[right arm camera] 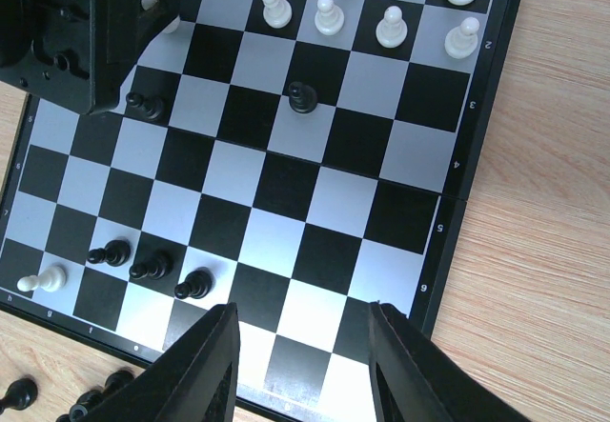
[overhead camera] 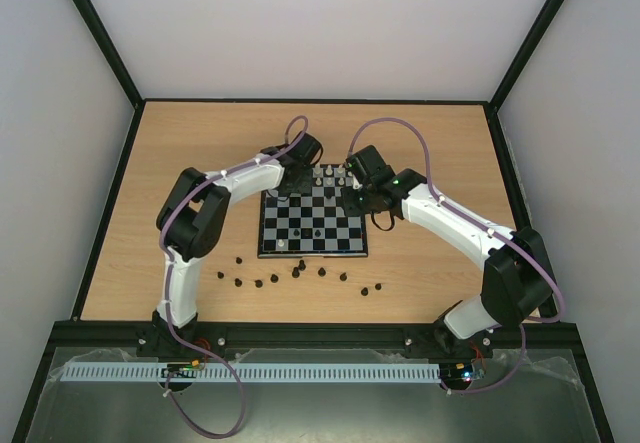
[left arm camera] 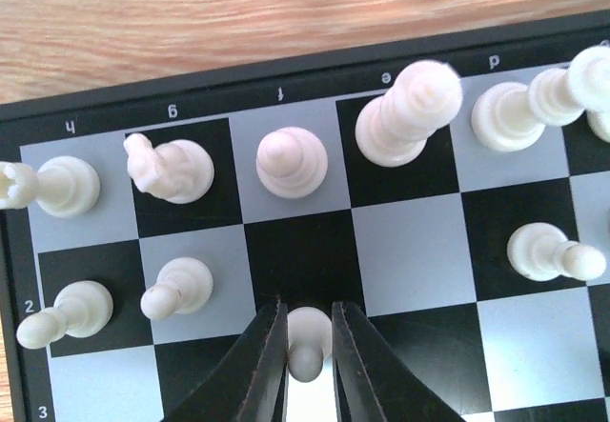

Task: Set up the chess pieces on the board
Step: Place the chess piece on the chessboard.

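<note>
The board [overhead camera: 312, 254] lies mid-table. My left gripper [overhead camera: 290, 185] hovers over its far left corner; in the left wrist view the gripper [left arm camera: 307, 303] is shut on a white pawn [left arm camera: 307, 341] over the second row. White back-row pieces [left arm camera: 292, 162] and white pawns [left arm camera: 176, 286] stand around it. My right gripper [overhead camera: 355, 198] is open and empty; in its wrist view it [right arm camera: 300, 312] hangs above bare squares near the board's right edge [right arm camera: 477, 155]. Black pieces [right arm camera: 152, 269] and a white pawn [right arm camera: 43, 280] stand on the near rows. A black pawn [right arm camera: 303, 96] stands mid-board.
Several loose black pieces [overhead camera: 297, 274] lie on the wooden table in front of the board, spreading from the left [overhead camera: 222, 274] to the right [overhead camera: 372, 288]. My left arm's wrist [right arm camera: 76, 31] covers the board's far left squares in the right wrist view.
</note>
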